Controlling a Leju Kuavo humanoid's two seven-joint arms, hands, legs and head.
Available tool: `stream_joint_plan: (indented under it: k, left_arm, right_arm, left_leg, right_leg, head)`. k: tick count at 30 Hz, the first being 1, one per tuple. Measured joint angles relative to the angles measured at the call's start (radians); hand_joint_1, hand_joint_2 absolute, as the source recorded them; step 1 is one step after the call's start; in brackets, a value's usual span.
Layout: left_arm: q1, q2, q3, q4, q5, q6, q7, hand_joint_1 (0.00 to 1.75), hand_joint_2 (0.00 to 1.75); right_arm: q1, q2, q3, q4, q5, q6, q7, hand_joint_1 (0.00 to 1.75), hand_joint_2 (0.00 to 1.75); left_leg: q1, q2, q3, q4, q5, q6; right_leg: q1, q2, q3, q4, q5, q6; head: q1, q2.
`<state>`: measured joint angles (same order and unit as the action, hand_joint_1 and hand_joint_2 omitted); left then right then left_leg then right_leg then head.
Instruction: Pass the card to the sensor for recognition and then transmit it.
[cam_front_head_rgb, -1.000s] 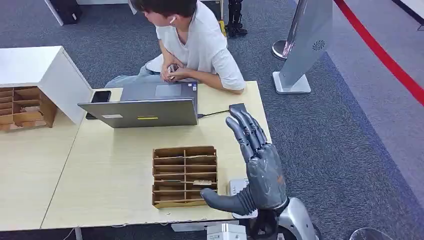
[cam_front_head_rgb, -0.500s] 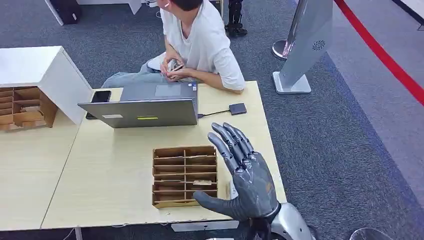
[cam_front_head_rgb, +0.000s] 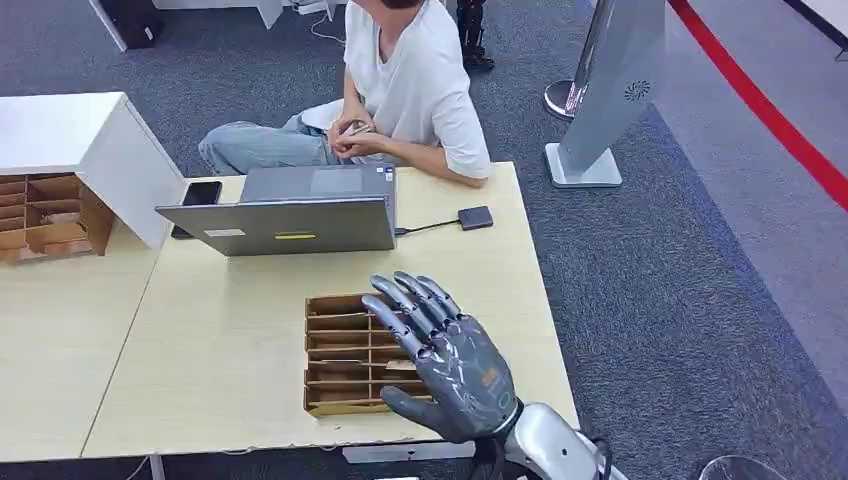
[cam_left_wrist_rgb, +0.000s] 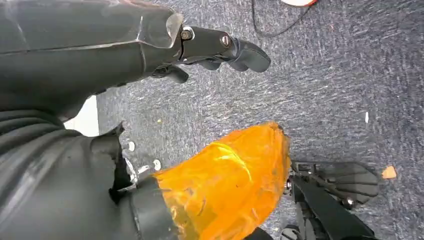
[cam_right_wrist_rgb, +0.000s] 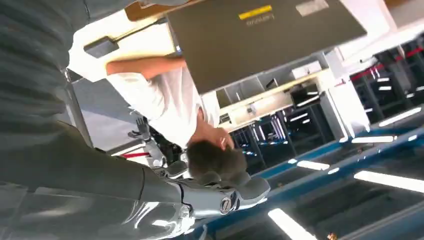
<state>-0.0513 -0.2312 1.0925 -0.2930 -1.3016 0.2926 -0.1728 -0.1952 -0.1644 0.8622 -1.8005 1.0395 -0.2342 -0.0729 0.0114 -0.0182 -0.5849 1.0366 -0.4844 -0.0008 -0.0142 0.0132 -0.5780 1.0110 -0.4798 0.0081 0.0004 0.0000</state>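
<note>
One big pale table (cam_front_head_rgb: 230, 360) fills most of my head view, with a person (cam_front_head_rgb: 410, 80) sitting at its far edge behind a grey laptop (cam_front_head_rgb: 285, 215). Nearer me sits the wooden slotted tray (cam_front_head_rgb: 345, 350), and my right robot hand (cam_front_head_rgb: 445, 360) hovers over its right half, palm down, fingers spread, grasping nothing. Far right on the table is the small dark sensor (cam_front_head_rgb: 475, 217), cabled to the laptop and well apart from the tray.

Smallest thing: the card (cam_front_head_rgb: 400, 366), a pale sliver held in the seated person's hands. My guess is it's light, thin and stiff, fairly slick too, so it'll want a pinch on an edge that sticks out of the person's hands rather than a full grab. Squeeze too loosely and it could slide out on the way to the sensor.

View differences: the right wrist view, turned upside down, shows the laptop lid and the person past my fingers, but I can't make out the card there. The left wrist view looks at grey carpet, with my left robot hand (cam_left_wrist_rgb: 150, 55) hanging empty, fingers apart.
</note>
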Motion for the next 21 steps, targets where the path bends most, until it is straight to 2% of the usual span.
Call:
stream_joint_plan:
  k: [7, 21]
  left_arm:
    - [-0.004, 0.0, 0.0, 0.0, -0.005, -0.001, 0.001, 0.0, 0.0]
    - [-0.009, 0.004, -0.002, 0.003, -0.029, -0.001, 0.018, 0.0, 0.0]
  right_arm:
    - [-0.027, 0.001, 0.034, 0.043, 0.0, 0.018, 0.011, 0.0, 1.75]
    - [-0.05, 0.008, 0.061, 0.105, 0.03, 0.031, 0.082, 0.0, 1.75]
  left_leg:
    - [0.0, 0.0, 0.0, 0.0, 0.0, 0.0]
    - [0.0, 0.0, 0.0, 0.0, 0.0, 0.0]
  right_leg:
    - [0.0, 0.0, 0.0, 0.0, 0.0, 0.0]
    - [0.0, 0.0, 0.0, 0.0, 0.0, 0.0]
  head:
    - [0.0, 0.0]
    - [0.0, 0.0]
